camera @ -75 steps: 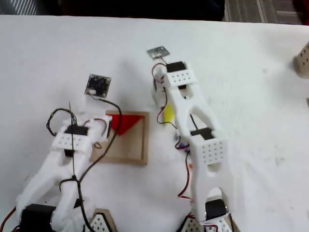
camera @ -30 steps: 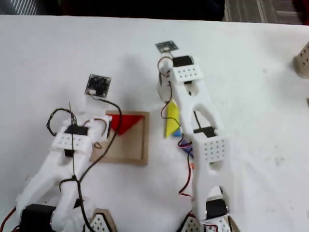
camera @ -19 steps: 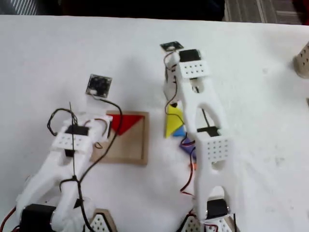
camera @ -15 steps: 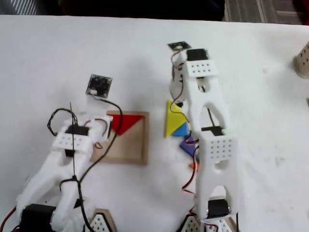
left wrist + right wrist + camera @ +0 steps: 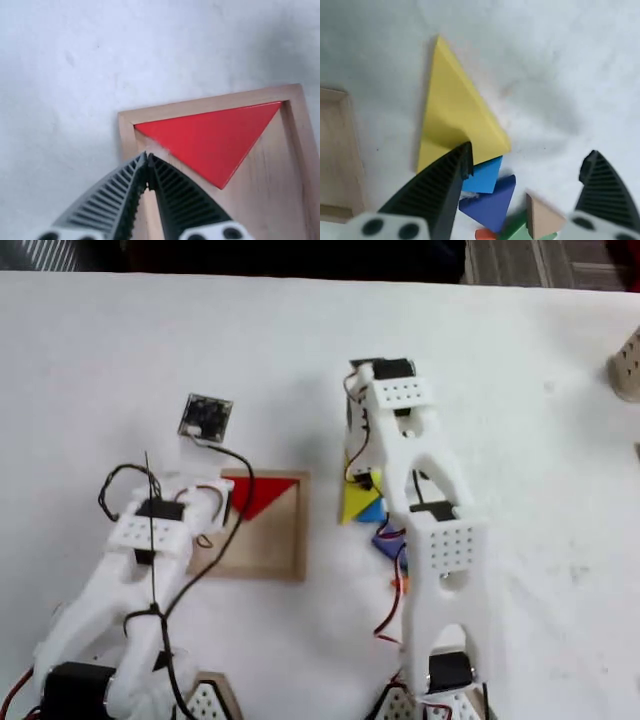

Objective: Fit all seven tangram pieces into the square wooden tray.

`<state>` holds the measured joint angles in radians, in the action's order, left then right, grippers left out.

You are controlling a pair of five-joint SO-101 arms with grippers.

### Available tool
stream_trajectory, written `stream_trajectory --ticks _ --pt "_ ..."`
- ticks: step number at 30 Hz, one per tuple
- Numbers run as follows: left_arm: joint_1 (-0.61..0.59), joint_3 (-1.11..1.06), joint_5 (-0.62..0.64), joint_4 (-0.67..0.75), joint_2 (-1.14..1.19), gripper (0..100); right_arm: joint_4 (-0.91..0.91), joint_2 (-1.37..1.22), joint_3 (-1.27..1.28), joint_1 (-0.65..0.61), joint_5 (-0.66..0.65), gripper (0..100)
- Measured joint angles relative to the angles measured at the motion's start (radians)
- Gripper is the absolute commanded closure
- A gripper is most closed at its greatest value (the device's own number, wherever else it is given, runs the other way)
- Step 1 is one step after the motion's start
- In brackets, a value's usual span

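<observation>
The square wooden tray point(image 5: 297, 540) lies left of centre, and a red triangle point(image 5: 262, 492) lies along its far side. My left gripper point(image 5: 146, 161) is shut and empty, its tips over the tray's rim point(image 5: 200, 104) beside the red triangle point(image 5: 215, 140). My right gripper point(image 5: 529, 157) hangs open over the loose pile. One fingertip point(image 5: 465, 155) overlaps the near edge of the yellow triangle point(image 5: 455, 115). Below it lie a light blue piece point(image 5: 484, 176), a dark blue triangle point(image 5: 492, 204), a tan triangle point(image 5: 542, 219), and green point(image 5: 517, 231) and orange bits. The right arm point(image 5: 400, 400) covers most of the pile; the yellow triangle point(image 5: 352, 502) peeks out.
A corner of the tray point(image 5: 337, 155) sits a short way from the yellow triangle. Cables trail from both arms. A tan perforated object point(image 5: 628, 365) stands at the table's far right edge. Bare white table spreads at the back and to the right.
The right arm swung rightward, baring the yellow triangle and the blue pieces, then drew back over them in the last half second. The left arm and the tray have not moved.
</observation>
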<state>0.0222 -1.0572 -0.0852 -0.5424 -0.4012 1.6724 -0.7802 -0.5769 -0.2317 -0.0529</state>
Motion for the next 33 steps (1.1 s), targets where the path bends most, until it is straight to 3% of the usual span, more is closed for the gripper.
stream_trajectory --ticks 12,19,23,28,33 --pt "0.000 0.000 0.000 0.000 0.000 97 -0.224 0.368 0.491 -0.005 0.083 67.2" --pt "0.000 0.000 0.000 0.000 0.000 97 -0.632 0.568 0.870 -0.023 0.311 67.2" --pt "0.002 0.000 0.000 0.000 0.000 97 -0.819 0.569 0.930 -0.071 0.381 67.2" --pt "0.002 0.000 0.000 0.000 0.000 97 -0.841 0.569 0.936 -0.071 0.393 67.2" --pt "0.000 0.000 -0.015 0.000 0.000 97 -0.750 0.569 0.916 -0.078 0.393 67.2"
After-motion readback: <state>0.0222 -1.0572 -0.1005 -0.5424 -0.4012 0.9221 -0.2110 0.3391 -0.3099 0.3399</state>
